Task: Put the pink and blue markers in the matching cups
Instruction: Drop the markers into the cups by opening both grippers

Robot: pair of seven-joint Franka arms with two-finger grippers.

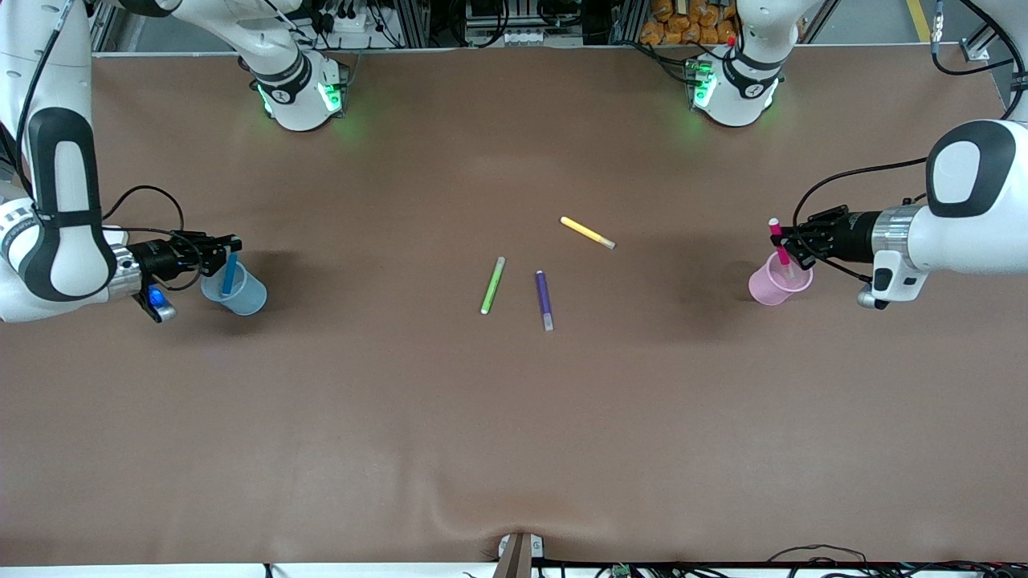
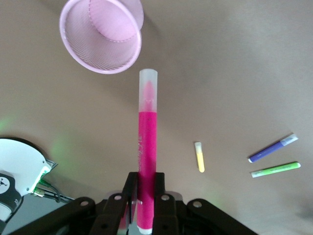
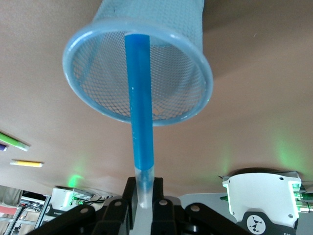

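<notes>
The front camera is looking down from high across the table point(image 1: 514, 449), facing both robot bases and taking in the whole surface. Each wrist camera is sitting close above its own fingers, looking along them. The left one is seeing the pink cup point(image 2: 101, 35) past the fingertips; the right one is seeing the blue cup point(image 3: 139, 63). All views are sharing the yellow marker point(image 1: 587, 233).

A robotics lab: 2 arm bases point(image 1: 301, 92) bolted to a brown-covered table point(image 1: 514, 417), cables and aluminium framing alongside.
</notes>
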